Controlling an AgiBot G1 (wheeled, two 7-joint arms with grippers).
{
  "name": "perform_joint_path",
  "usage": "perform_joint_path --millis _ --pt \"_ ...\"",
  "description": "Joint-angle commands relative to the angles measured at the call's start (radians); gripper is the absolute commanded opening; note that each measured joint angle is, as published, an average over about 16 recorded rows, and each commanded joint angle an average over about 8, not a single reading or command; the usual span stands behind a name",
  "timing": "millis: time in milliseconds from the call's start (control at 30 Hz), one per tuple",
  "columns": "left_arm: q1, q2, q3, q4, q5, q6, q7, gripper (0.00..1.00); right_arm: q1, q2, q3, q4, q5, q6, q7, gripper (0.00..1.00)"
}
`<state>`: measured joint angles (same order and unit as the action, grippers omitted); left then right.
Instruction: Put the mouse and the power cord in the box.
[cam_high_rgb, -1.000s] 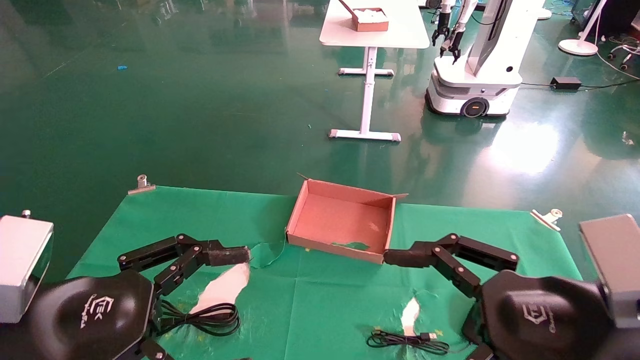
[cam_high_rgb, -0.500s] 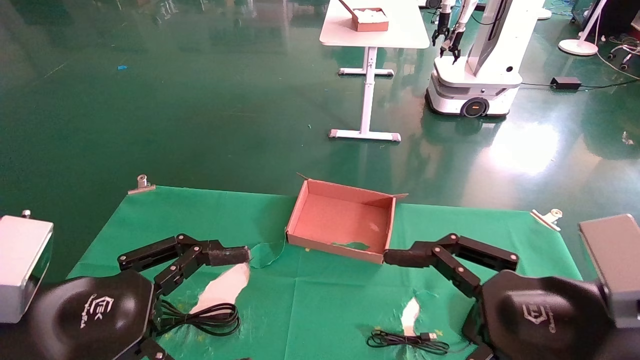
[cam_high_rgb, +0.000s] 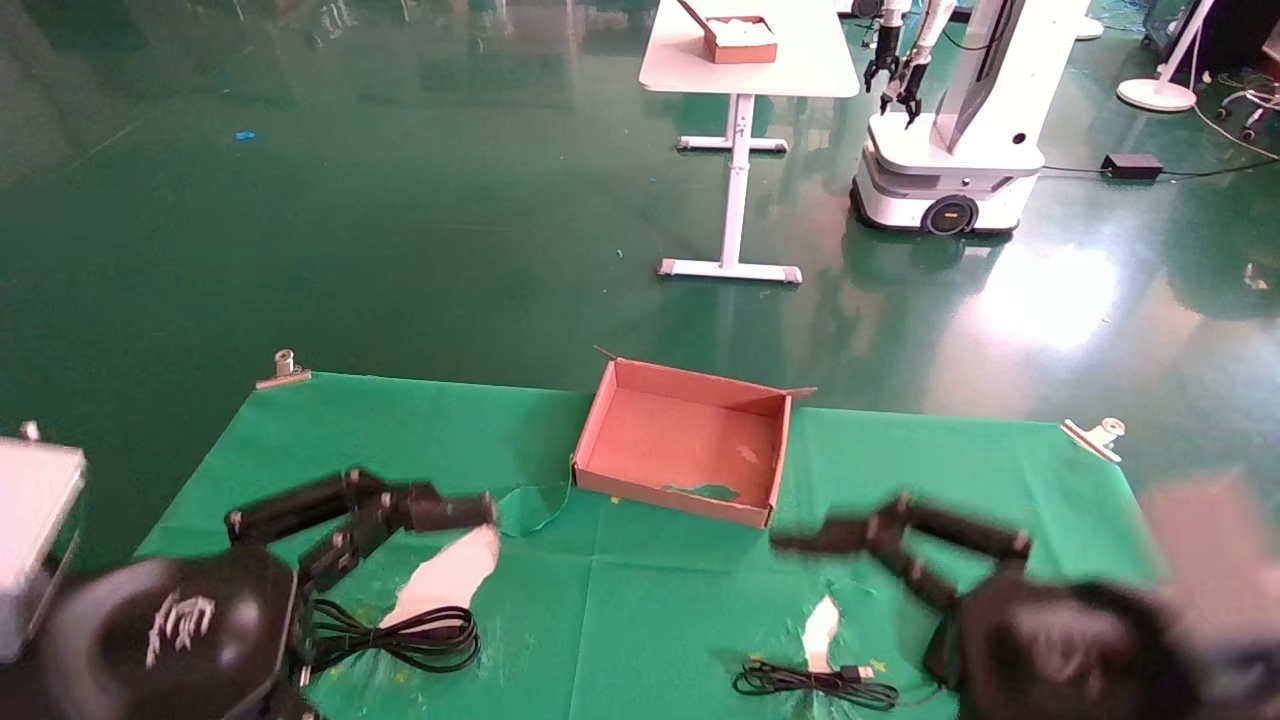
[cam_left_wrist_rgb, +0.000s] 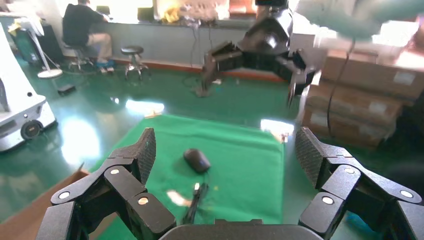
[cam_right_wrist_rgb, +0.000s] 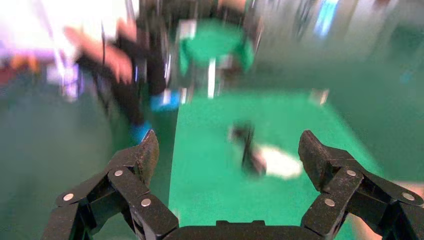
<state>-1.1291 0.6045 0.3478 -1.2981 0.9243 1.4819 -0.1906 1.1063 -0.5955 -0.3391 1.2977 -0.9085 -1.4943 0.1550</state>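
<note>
— Where do we see the cord (cam_high_rgb: 400, 632) and mouse (cam_left_wrist_rgb: 196, 160)?
— Cord looped by our left gripper (cam_left_wrist_rgb: 226, 156); mouse cable (cam_high_rgb: 815, 683) lies crosswise by the right gripper (cam_right_wrist_rgb: 227, 152). Box (cam_high_rgb: 683, 441) between, empty. Both grippers spread wide, holding nothing.

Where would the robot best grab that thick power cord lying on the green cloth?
Probably across the bunched loops of the power cord, coming straight down from above. The strands lie flat and close together on the cloth, so one pinch could catch several. The left gripper, open, is nearest.
</note>
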Motion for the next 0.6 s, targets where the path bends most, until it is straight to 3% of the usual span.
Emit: perform_joint_path --millis 33,233,367,600 --pt "-0.006 -0.011 0.015 -0.009 0.048 -0.001 0.005 1.0 0.005 0.012 -0.018 0.008 -0.061 -0.003 -0.016 1.0" --pt "-0.147 0.039 0.153 0.0 0.451 -0.044 -0.036 1.0 0.083 -0.017 -0.106 0.009 -0.316 0.024 -0.017 1.0" --pt "-0.206 0.085 0.216 0.019 0.643 -0.081 -0.052 1.0 0.109 -0.041 -0.14 -0.001 -0.424 0.044 -0.001 1.0" --pt "-0.226 0.106 0.24 0.027 0.718 -0.097 -0.058 1.0 0.114 -0.052 -0.149 -0.01 -0.459 0.053 0.012 1.0"
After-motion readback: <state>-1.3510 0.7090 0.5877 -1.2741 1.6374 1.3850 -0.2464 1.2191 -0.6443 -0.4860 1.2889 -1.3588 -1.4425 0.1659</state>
